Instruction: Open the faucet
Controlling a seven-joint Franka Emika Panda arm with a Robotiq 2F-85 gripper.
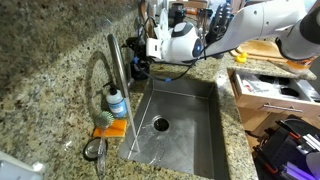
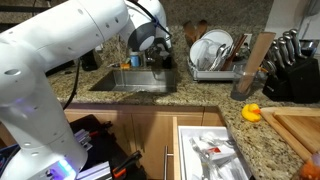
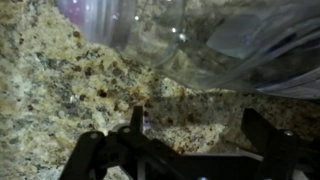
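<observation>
The faucet is a tall brushed-steel gooseneck tap standing on the granite counter at the sink's left side, its spout arching toward the camera. My gripper is on the white arm reaching in from the right, just beyond the post near the sink's back corner and not touching it. In the wrist view the two black fingers stand apart over speckled granite with nothing between them. The faucet does not show in the wrist view. In an exterior view the arm hides it.
A small bottle of blue liquid and an orange sponge sit by the faucet base. The steel sink lies below. A dish rack, knife block, rubber duck and open drawer are nearby.
</observation>
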